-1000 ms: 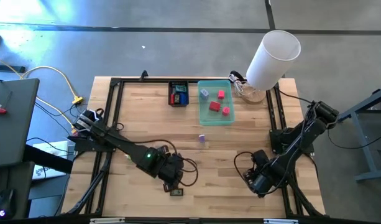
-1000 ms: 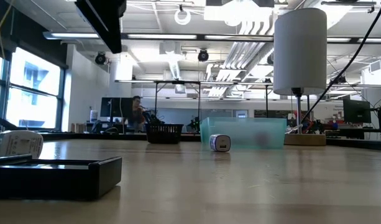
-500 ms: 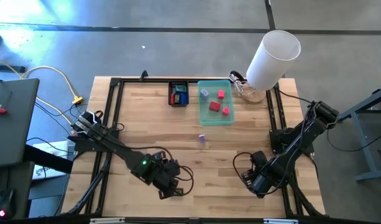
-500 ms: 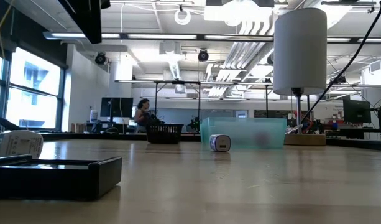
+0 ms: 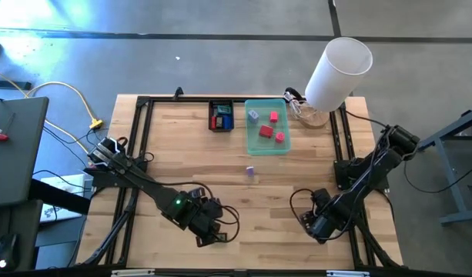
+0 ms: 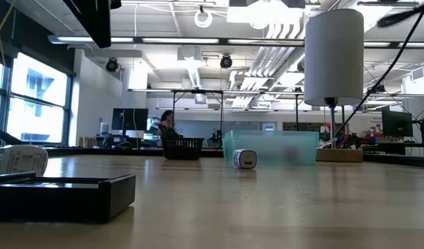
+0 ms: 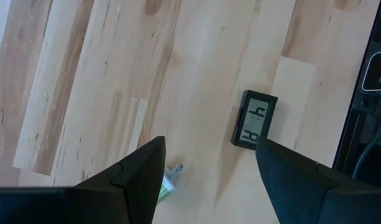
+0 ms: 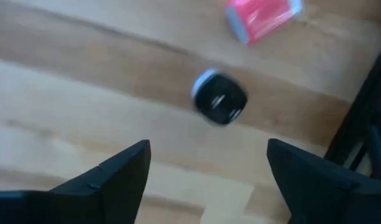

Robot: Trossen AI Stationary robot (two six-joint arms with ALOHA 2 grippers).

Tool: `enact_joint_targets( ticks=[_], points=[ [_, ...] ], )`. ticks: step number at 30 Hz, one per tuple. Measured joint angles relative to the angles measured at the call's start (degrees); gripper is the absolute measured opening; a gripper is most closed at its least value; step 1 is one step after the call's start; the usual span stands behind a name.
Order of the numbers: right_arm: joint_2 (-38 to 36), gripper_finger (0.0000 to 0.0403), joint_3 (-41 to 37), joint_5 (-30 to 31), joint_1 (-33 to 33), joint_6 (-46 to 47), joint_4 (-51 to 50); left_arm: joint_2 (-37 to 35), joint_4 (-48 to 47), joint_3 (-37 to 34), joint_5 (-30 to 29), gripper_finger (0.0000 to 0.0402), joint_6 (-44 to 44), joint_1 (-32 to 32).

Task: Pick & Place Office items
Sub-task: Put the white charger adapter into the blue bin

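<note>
The pale wooden table point(image 5: 182, 146) sits in a big bright room. Both grippers hang open and empty near its front edge: the left gripper point(image 7: 209, 171) over a small black clock point(image 7: 255, 119), the right gripper point(image 8: 206, 168) over a round black piece point(image 8: 219, 98). Far back, red pieces point(image 5: 266, 131) lie in the see-through teal tray point(image 5: 286, 148).

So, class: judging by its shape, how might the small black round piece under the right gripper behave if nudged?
The black round piece looks disc-like with a pale rim, so it may roll or skid on the smooth wooden table. It looks small, so probably light.
</note>
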Motion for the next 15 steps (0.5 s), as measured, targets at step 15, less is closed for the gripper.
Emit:
enact_joint_targets(
  ticks=[15],
  points=[
    [0.0, 0.0327, -6.5, 2.0, 0.0, 1.0, 4.5, 0.0, 0.0, 0.0, -1.4, 0.0242, 0.9, 0.0]
  ],
)
